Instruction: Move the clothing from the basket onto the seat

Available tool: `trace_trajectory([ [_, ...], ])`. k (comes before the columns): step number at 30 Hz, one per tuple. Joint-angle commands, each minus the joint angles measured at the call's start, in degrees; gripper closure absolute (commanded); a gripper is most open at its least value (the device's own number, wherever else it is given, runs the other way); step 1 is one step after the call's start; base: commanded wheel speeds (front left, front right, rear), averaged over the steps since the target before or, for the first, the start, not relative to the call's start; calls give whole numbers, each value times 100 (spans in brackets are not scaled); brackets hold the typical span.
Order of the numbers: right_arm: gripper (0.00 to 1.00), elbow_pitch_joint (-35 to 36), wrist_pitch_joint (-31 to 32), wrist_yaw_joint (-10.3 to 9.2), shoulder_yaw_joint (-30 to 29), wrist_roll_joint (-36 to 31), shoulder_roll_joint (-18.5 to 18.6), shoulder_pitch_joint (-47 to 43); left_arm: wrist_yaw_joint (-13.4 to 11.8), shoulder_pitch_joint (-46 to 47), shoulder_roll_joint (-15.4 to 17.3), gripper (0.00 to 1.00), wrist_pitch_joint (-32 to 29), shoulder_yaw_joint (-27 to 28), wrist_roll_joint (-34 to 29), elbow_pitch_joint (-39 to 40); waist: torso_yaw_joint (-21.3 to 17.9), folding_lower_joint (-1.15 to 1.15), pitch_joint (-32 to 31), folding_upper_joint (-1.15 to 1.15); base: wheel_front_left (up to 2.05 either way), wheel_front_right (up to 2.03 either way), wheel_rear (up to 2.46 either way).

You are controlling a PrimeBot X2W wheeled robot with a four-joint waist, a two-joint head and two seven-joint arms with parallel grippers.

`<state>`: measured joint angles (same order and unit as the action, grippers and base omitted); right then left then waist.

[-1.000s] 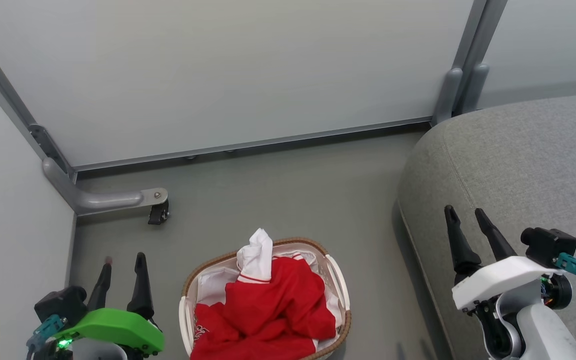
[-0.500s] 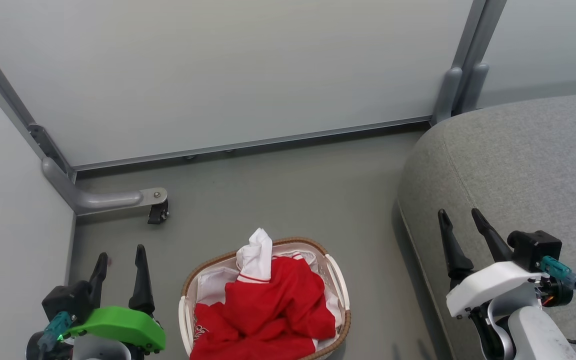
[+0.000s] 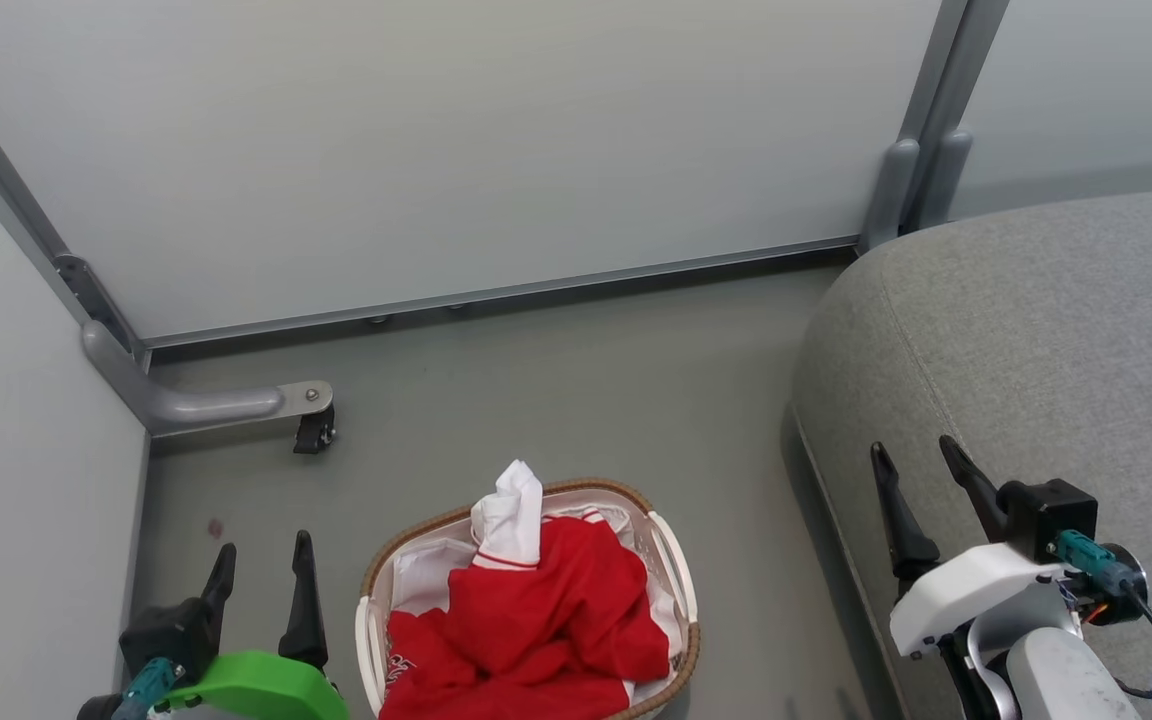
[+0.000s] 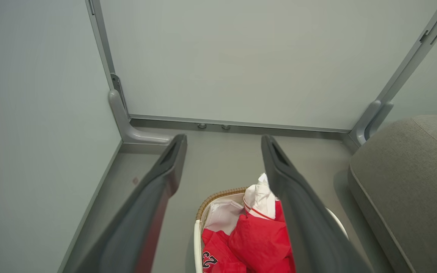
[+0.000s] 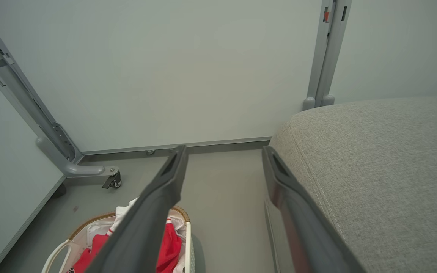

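The red clothing [image 3: 536,630] with a white sleeve sticking up is piled in the basket [image 3: 681,585] on the floor, bottom centre of the head view. It also lies low in the left wrist view as clothing [image 4: 256,242] in the basket [image 4: 218,196]. The grey seat [image 3: 1046,350] fills the right side. My left gripper [image 3: 264,562] hangs open and empty left of the basket. Over the seat's left edge my right gripper [image 3: 914,458] is open and empty too. The right wrist view looks past open fingers [image 5: 165,189] at the basket [image 5: 182,212] and the seat [image 5: 378,167].
Pale partition panels [image 3: 456,140] close the back and left. A grey panel foot with a caster [image 3: 314,432] juts onto the floor beyond the left gripper. Bare grey floor [image 3: 576,390] lies between the basket, the panels and the seat.
Both grippers have drawn back toward the bottom of the head view, staying open. The left one has also shifted slightly right. The clothing and basket have not moved.
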<state>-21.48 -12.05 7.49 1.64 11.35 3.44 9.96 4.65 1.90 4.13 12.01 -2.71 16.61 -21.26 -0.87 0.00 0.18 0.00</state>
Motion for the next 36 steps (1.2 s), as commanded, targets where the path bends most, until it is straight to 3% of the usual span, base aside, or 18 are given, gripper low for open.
trace_trajectory([
  [1, 0, -9, -54, 0, -17, -142, 14, 13, 42, -23, -15, 0, 55, 48, -141, -33, -7, 0, 10, 0, 0, 0, 0],
  [14, 0, 66, -195, 0, 18, -733, -24, 238, 222, 236, -100, 0, 196, -50, -594, -419, -171, 0, 415, 0, 0, 0, 0],
  [27, 0, 612, -327, -1, 115, -1102, -41, 945, 289, 1406, -2, 0, 331, -479, -943, -990, -554, 0, 1970, 0, 0, 0, 0],
  [36, 0, 1031, -323, -1, 227, -869, -45, 1426, 292, 2354, 248, 0, 317, -923, -582, -1510, -773, 0, 3022, 0, 0, 0, 0],
])
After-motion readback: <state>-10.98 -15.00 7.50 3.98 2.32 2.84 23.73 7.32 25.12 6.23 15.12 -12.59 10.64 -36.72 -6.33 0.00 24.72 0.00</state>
